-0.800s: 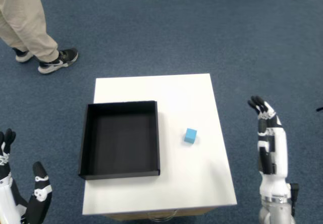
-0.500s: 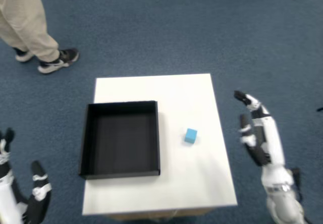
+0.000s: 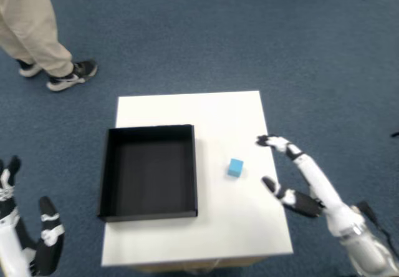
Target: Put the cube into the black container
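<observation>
The cube [image 3: 235, 167] sits on the table [image 3: 218, 227] exactly where it sat in both earlier frames, just right of the container [image 3: 149, 171] and apart from its wall. What differs is the right hand [image 3: 294, 176]: 0.8 s ago it stood upright well off the table's right edge, half a second ago it had tipped toward the edge, and now it reaches in over the table's right rim, lying near the cube but not touching it. The left hand [image 3: 25, 233] at the lower left corner has barely shifted.

The right hand's fingers [image 3: 273, 141] are spread wide and hold nothing. The upper ones point left over the table edge, level with a spot just above the cube; the thumb [image 3: 272, 186] juts out lower, below the cube's level, so the cube lies left of the wide gap between them.

The cube is small, light blue and matte, with crisp edges. The container is a shallow square tray of black material with thin upright walls and a flat dull floor, nothing in it. The table top is a smooth white rectangle. The hand is glossy white shell with black joints and dark fingertips. Around the table lies blue short-pile carpet [image 3: 312, 58]. At the upper left stands a person [image 3: 34, 30] in beige trousers and dark sneakers with white soles.
</observation>
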Controlling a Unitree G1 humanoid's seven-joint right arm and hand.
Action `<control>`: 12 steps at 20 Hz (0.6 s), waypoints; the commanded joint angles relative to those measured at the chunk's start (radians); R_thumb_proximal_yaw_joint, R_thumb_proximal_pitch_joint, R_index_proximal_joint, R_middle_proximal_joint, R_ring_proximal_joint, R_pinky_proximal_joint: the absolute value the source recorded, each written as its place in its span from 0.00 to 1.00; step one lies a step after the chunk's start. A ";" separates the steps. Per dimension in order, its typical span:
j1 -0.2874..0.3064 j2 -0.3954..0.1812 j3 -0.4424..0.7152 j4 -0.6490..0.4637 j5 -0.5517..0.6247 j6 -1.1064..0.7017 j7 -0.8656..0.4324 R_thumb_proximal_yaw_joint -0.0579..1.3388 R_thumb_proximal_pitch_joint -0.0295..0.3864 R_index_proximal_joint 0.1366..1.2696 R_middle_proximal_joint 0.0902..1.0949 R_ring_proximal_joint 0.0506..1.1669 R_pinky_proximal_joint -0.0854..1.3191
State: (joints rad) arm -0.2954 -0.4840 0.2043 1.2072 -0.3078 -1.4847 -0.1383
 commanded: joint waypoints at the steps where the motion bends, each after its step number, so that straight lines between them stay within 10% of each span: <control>1: 0.025 -0.049 -0.113 -0.255 -0.254 0.171 -0.152 0.19 0.09 0.20 0.14 0.13 0.07; 5: 0.164 0.016 -0.207 -0.643 -0.735 0.622 -0.504 0.18 0.07 0.19 0.13 0.13 0.08; 12: 0.161 0.162 -0.190 -0.736 -0.997 0.971 -0.668 0.16 0.05 0.18 0.12 0.12 0.07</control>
State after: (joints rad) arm -0.1000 -0.2967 0.0301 0.5255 -1.3084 -0.5245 -0.7446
